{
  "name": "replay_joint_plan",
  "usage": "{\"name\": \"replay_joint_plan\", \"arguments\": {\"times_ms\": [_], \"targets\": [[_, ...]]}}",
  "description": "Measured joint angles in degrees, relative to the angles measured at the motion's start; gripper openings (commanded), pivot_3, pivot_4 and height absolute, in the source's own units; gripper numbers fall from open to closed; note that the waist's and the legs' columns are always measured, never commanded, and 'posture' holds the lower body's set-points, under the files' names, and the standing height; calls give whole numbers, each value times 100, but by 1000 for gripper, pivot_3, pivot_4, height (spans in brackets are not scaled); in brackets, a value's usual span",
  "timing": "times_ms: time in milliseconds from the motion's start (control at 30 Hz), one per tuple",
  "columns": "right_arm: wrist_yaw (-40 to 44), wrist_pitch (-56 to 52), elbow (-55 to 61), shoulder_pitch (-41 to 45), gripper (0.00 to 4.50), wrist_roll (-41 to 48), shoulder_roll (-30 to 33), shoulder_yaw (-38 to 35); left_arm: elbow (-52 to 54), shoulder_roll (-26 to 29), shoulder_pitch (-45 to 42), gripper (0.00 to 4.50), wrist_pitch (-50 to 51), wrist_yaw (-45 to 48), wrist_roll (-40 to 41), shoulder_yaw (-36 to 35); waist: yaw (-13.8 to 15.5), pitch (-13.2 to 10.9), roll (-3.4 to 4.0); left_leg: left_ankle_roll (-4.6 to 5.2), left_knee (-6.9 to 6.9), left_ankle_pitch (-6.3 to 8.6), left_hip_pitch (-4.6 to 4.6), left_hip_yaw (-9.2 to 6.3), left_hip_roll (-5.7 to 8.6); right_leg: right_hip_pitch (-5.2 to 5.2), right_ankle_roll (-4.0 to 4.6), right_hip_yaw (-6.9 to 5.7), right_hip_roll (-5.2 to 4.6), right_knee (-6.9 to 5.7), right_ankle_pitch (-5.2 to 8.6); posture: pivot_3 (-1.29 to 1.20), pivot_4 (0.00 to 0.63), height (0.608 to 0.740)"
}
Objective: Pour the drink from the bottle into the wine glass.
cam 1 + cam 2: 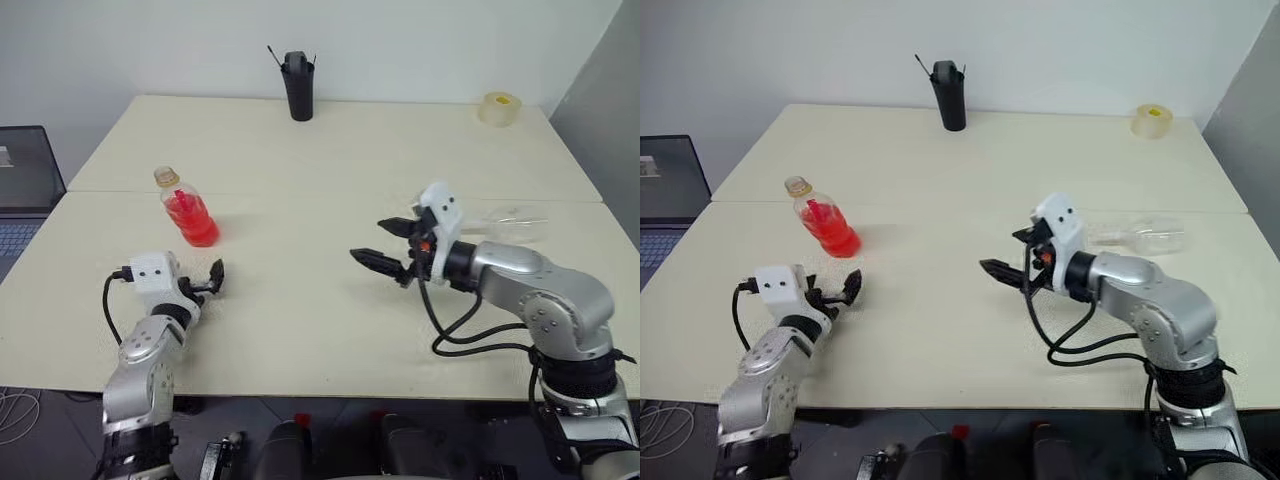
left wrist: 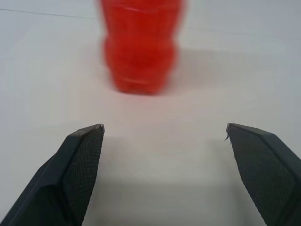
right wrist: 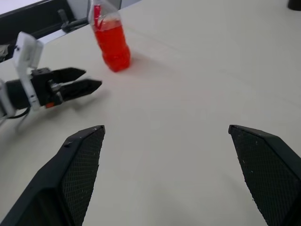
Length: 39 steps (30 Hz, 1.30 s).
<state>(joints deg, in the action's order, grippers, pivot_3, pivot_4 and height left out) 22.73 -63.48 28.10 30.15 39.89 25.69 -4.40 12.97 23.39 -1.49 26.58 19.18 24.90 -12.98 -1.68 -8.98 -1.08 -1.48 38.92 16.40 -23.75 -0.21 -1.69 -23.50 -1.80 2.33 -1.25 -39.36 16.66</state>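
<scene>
The bottle (image 1: 188,212), small and clear with the red drink (image 1: 192,220) inside, stands upright on the left half of the table (image 1: 300,330). Its neck has a pale cap on it. My left gripper (image 1: 208,280) is open just in front of it, a short gap away; in the left wrist view its fingertips (image 2: 89,136) stand wide with the bottle (image 2: 141,47) ahead. My right gripper (image 1: 372,241) hovers open over the table's middle, pointing left toward the bottle (image 3: 110,42). The wine glass (image 1: 512,222) lies on its side behind my right arm.
A tall black cup (image 1: 298,85) holding utensils stands at the table's far edge. A roll of tape (image 1: 499,108) sits at the far right corner. A laptop (image 1: 25,190) is off the table's left side. A seam runs across the tabletop.
</scene>
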Motion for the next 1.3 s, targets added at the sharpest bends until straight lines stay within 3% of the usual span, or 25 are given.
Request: {"name": "replay_joint_plan", "arguments": {"times_ms": [67,233,400,500,633,833,1100,1300], "targets": [[-420,-297,-16,0,4500,137,-202,-565,471,328,-69,4472,156,810,311,427,24,2,-2,0,0,0,5,-9,3,13,0,-7,12,3,0,0,150,740],[-1641,-1062,-326,-6,4500,203,-1002,-1765,573,720,-1113,4472,461,1786,489,1048,11,3,0,0,-8,0,23,13,5,19,-1,-6,23,5,1,0,150,740],[-3324,-1847,-421,682,4500,213,-2472,-3853,545,792,-1913,4472,1034,2393,679,1627,-31,-3,11,-14,-14,-8,29,26,0,8,0,5,26,-8,2,0,150,740],[-4179,-1821,-421,1291,4500,530,-3257,-4908,502,797,-2138,4472,1216,2629,736,1833,-38,-3,18,-9,-16,-5,34,29,1,7,3,7,33,-14,3,0,150,740],[-5388,-1068,-681,1472,4500,1420,-3315,-5844,425,795,-2214,4472,1272,2789,725,1979,9,-6,22,-3,-15,-2,30,30,5,13,0,2,20,1,5,0,150,740],[-6287,209,-996,1404,4500,2579,-3319,-5869,406,789,-2373,4472,1271,2899,696,1980,-59,-9,31,-1,-18,-1,34,35,3,11,0,11,34,-5,5,0,150,740],[-6951,1331,-1637,671,4500,4033,-3327,-4751,231,764,-2492,4472,1038,2947,514,1996,-145,-11,35,0,-20,0,33,31,-3,12,1,14,32,-4,6,0,150,740],[-6871,1958,-2195,109,4500,4281,-3334,-4104,227,650,-2511,4472,980,2981,415,2052,-145,-14,39,0,-20,0,33,33,-3,12,0,14,32,-3,6,0,150,740]]}}
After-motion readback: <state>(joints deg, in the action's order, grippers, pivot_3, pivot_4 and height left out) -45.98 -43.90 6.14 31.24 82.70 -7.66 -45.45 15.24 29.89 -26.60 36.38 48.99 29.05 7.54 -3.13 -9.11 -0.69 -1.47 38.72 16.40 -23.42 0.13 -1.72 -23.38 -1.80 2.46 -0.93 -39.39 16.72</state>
